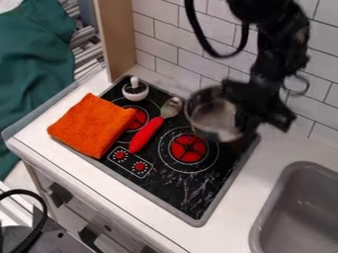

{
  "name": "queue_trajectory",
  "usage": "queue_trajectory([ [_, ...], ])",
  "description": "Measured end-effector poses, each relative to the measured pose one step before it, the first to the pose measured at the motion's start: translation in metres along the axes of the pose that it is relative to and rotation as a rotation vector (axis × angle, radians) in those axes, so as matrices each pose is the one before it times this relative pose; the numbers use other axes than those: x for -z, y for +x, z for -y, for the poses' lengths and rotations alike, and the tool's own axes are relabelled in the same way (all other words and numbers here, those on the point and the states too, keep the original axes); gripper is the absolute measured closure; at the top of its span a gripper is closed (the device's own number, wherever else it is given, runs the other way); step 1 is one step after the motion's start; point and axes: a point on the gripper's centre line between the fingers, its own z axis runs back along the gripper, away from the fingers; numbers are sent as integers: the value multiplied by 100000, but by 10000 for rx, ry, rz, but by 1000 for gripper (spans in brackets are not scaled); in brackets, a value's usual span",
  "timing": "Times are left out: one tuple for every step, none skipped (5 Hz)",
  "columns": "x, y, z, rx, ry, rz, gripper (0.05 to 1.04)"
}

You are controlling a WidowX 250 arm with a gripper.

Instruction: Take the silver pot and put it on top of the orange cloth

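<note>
Claw (240, 109) fingers are closed on the side of the silver pot (212, 117), which is held, apparently raised, at the wall end of the black stovetop (173, 193). The grasp seems complete, so the carrying step is judged to be in hand. Next, the pot needs to be taken across the red-handled spoon (147, 134), kept clear of it, and lowered level onto the folded orange cloth (92, 124).

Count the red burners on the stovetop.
2 in sight: one burner right of the red-handled spoon, another burner between spoon and orange cloth, partly covered by the cloth. The silver pot may hide others.
</note>
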Motion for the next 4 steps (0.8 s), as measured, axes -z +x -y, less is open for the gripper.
queue_trajectory([
  [-2858, -1024, -2169, -1510, 222, -160, 1023],
  [67, -2174, -4934, -1855, 122, -697, 1023],
  [1790, -834, -4827, -867, 4, -110, 1023],
  [1340, 348, -3380, -448, 100, 412, 1023],
])
